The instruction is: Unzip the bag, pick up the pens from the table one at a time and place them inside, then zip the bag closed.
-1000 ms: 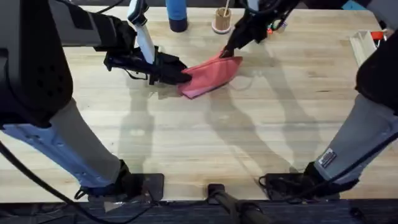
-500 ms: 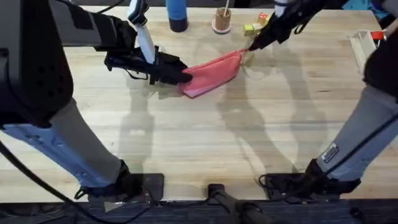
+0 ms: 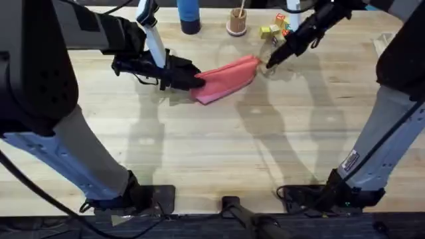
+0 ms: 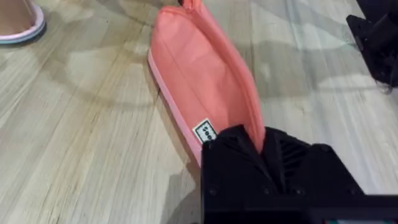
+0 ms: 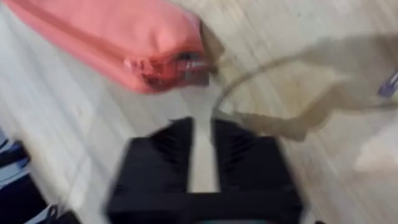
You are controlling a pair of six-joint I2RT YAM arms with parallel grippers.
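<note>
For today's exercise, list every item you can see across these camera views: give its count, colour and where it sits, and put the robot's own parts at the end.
Bag: one, pink, mid-table, one end clamped by the left gripper.
Bottle: one, blue, far table edge.
Small cup: one, tan, holding a thin stick, far edge beside the bottle.
Blocks: a few, yellow and red, far edge right of the cup.
Table: one, light wood.
Left gripper: black, shut on the bag's end.
Right gripper: black, slightly open, just off the bag's zipper end.

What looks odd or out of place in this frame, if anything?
Little stands out. The bag lies at an angle on the table, one end clamped in the left gripper. The right gripper hangs just off the zipper end, fingers slightly apart, holding nothing. No spill or damage shows.
</note>
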